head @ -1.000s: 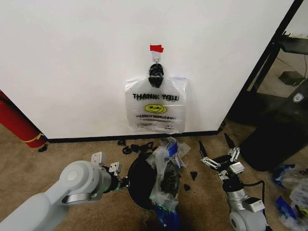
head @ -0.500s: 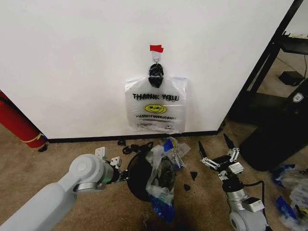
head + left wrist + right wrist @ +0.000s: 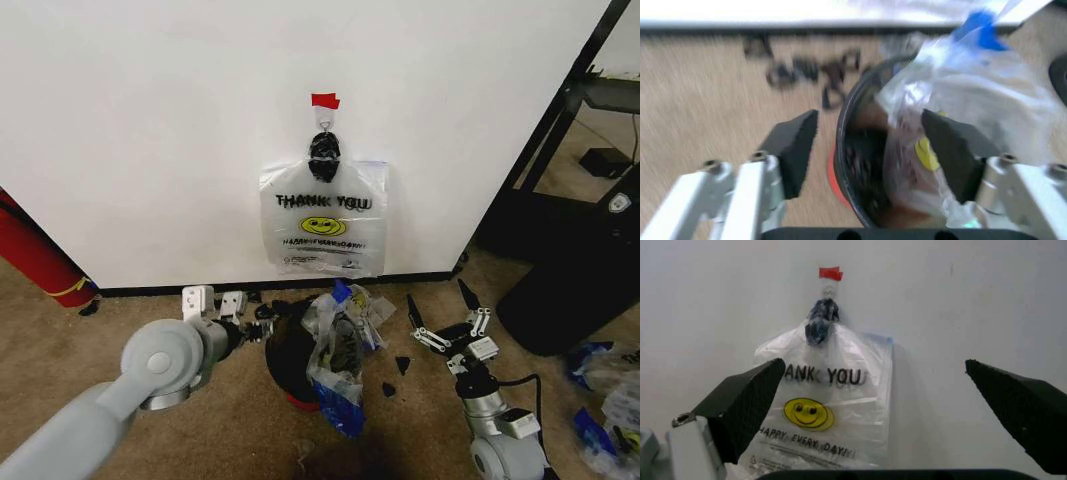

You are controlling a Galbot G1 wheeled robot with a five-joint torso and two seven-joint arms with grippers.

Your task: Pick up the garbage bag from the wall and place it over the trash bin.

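- White wall (image 3: 150,130), tan carpet: garbage bag (image 3: 335,355) draped half over the upright trash bin (image 3: 290,355).
- Left gripper (image 3: 867,150), jaws apart, straddles the rim.
- Right gripper (image 3: 447,315) spread, idle.
- Risk: loose plastic slipping off.

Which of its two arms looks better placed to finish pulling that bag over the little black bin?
Probably the left gripper: its open jaws straddle the trash bin rim and garbage bag. The right gripper stands apart.

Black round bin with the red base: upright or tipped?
Upright. The black round bin stands upright on the carpet, its mouth facing up, red base showing beneath.
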